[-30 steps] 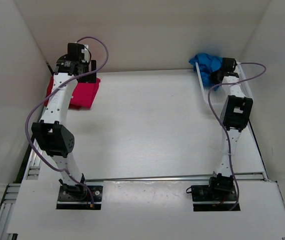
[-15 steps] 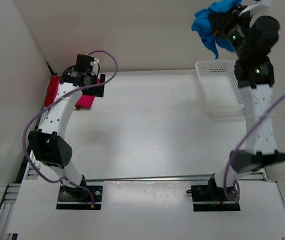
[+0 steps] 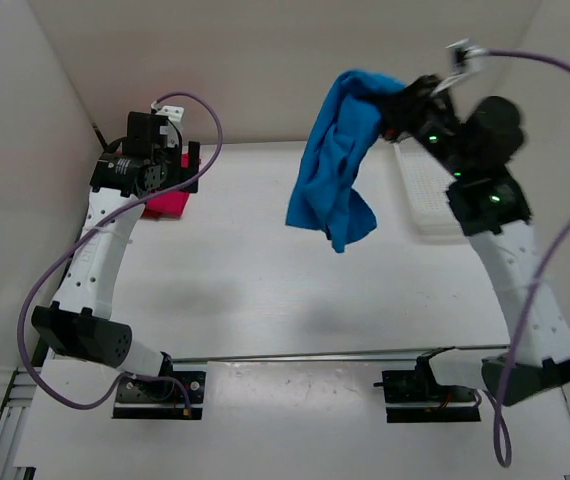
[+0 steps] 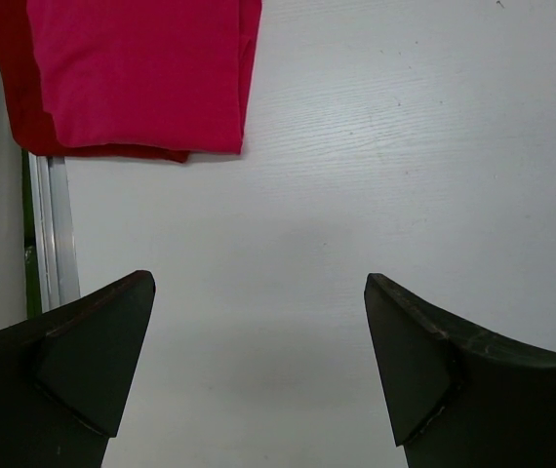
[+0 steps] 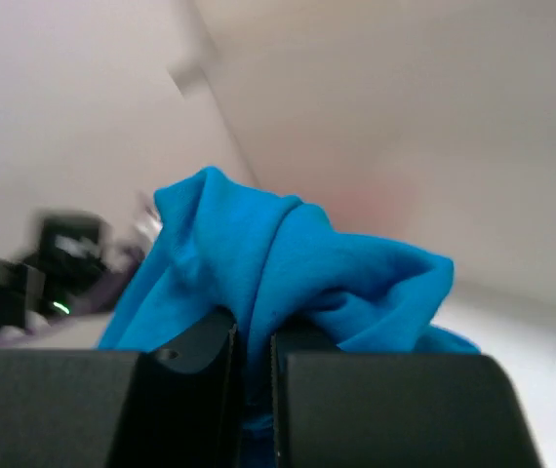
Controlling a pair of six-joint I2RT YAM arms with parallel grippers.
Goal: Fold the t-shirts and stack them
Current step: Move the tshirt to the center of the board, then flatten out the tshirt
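Far left, at the back corner of the table (image 3: 265, 300): a folded pink shirt (image 4: 137, 73) lying flat on top of a dark red shirt (image 4: 13, 88), with only a red edge peeking out. Looks like two shirts done and stacked.

Just beside that pile: the left gripper (image 4: 258, 292), jaws wide apart, nothing in them, hanging above the table and touching neither shirt.

In the middle, up in the air: the blue shirt (image 3: 335, 165), bunched at the top and dangling down in a crumpled strip, well clear of the table.

To the right of it: the right gripper (image 3: 397, 105), held high, jaws clenched tight on a wad of the blue cloth.

Far right, behind that arm: a white basket (image 3: 430, 195).

Step in hand, at a guess: carrying the last shirt to the middle for folding.

Next, most likely: lower the blue shirt onto the table, lay it out flat, and bring the left gripper over to grab a loose corner. Hard to spread with just one pinch. Then fold it and put it on the pile.
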